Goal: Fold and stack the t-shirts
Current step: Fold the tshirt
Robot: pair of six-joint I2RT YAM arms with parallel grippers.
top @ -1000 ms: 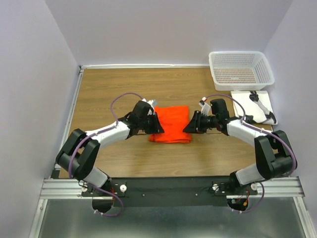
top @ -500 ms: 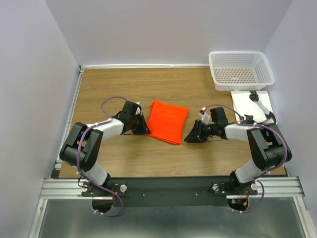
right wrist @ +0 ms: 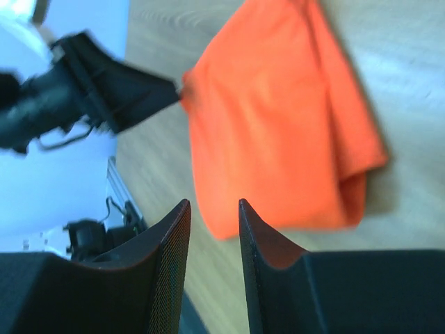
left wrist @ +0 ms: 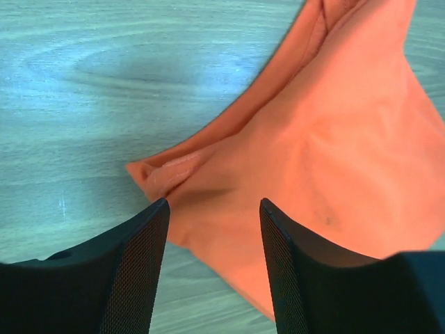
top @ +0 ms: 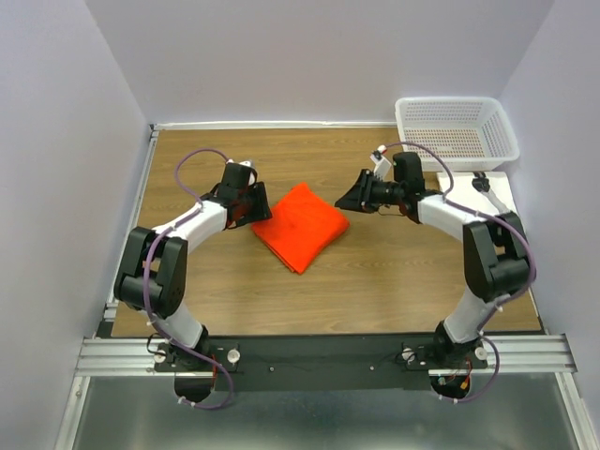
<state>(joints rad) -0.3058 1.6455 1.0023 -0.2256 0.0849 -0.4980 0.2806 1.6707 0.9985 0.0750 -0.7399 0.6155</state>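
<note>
Folded t-shirt [top: 298,225] now turned cornerwise (a diamond); left claw [left wrist: 214,204] released, right claw [right wrist: 214,205] seemingly parted, empty.

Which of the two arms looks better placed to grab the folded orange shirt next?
Left, most likely. The left tool hangs open right over a corner of the t-shirt, the cloth edge between its fingers. The right tool stands back from the shirt, its fingers closer together.

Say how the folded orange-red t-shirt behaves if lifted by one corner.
The folded orange-red cloth t-shirt will probably droop: its edges curl softly on the wooden table. The fold would likely fall open, since the layers lie loose. It looks thin, so probably light.
</note>
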